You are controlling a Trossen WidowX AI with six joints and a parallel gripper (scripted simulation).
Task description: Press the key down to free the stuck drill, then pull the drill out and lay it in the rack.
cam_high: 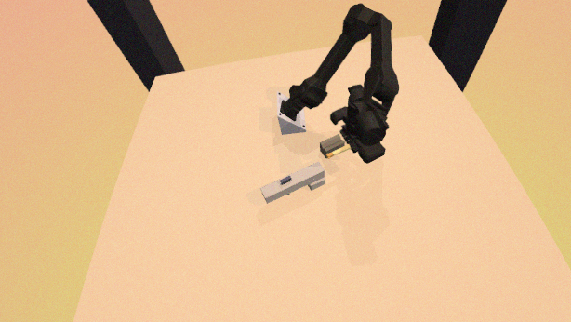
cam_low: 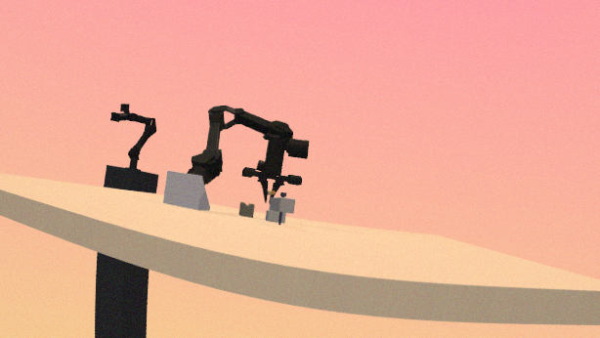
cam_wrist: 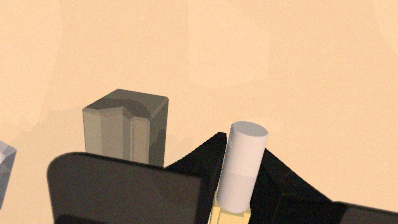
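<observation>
The drill point(cam_high: 339, 150) point(cam_low: 272, 192) point(cam_wrist: 242, 167) is yellow with a pale round rod and an orange end. My gripper point(cam_high: 346, 141) point(cam_low: 270, 194) point(cam_wrist: 233, 143) is shut on it and holds it above the table, outside the grey housing point(cam_high: 298, 180) point(cam_low: 288, 205). The dark blue key point(cam_high: 285, 180) point(cam_low: 283, 194) stands out of the housing's top. The rack point(cam_high: 332, 142) point(cam_low: 246, 210) point(cam_wrist: 117, 132), a grey-brown block with a notched top, stands close beside the drill in the top view. My fingers hide part of the drill and part of the rack in the wrist view.
A grey wedge point(cam_high: 292, 126) point(cam_low: 184, 190) stands by the arm's lower end, behind the rack. A second dark arm on a block point(cam_low: 131, 179) is in the background of the exterior view. A grey corner point(cam_wrist: 5, 170) shows at the wrist view's left edge; I cannot tell what it belongs to.
</observation>
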